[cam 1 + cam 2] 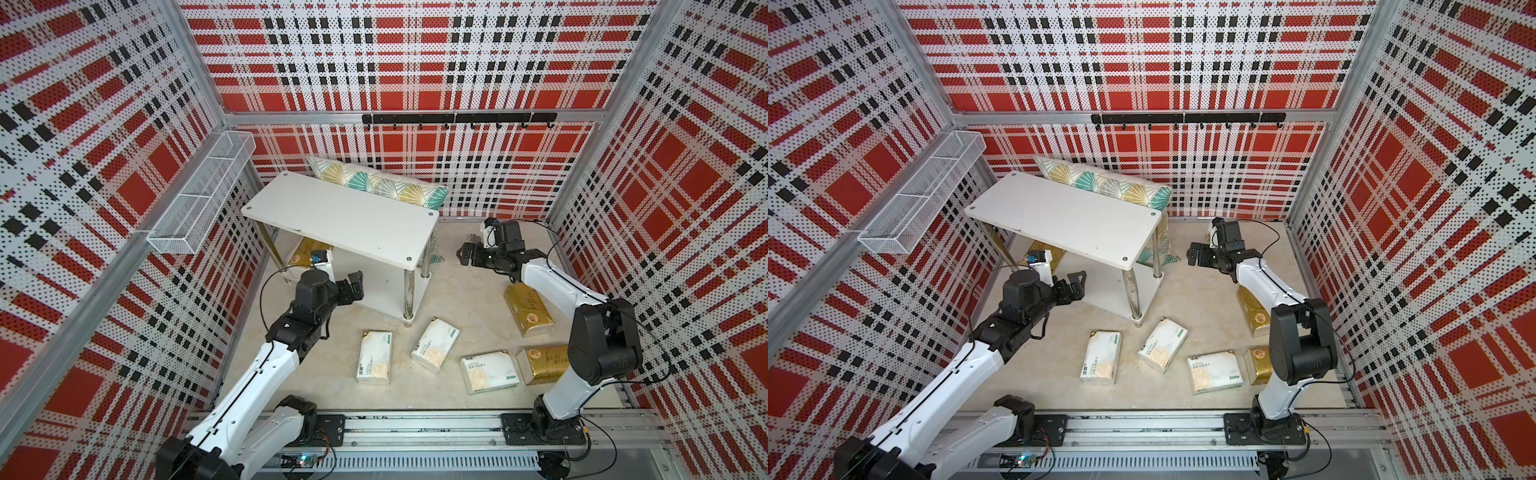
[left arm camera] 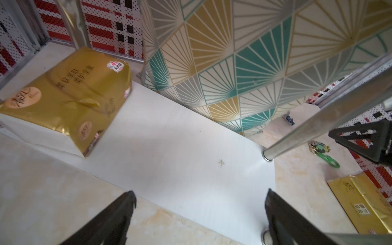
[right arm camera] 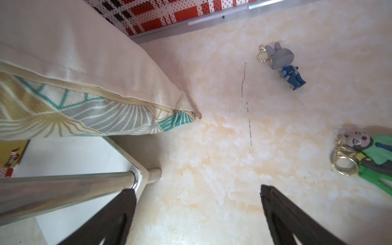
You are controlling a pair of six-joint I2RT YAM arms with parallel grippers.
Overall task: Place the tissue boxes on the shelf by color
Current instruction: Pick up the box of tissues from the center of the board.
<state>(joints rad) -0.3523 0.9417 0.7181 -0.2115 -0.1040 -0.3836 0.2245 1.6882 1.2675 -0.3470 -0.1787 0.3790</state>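
The white two-tier shelf (image 1: 340,216) stands at the back left. One gold tissue box (image 2: 63,95) lies on its lower tier at the left end. Three white tissue boxes (image 1: 375,356) (image 1: 435,344) (image 1: 489,371) lie on the floor in front. Two gold ones (image 1: 528,309) (image 1: 544,363) lie at the right, partly hidden by my right arm. My left gripper (image 1: 356,286) is open and empty at the lower tier's front edge (image 2: 191,169). My right gripper (image 1: 463,255) is open and empty over bare floor beside the shelf's right end.
A teal-and-gold pillow (image 1: 378,183) leans behind the shelf. A wire basket (image 1: 199,199) hangs on the left wall and a black hook rail (image 1: 457,118) on the back wall. Two keychain figures (image 3: 284,63) (image 3: 371,154) lie on the floor near my right gripper.
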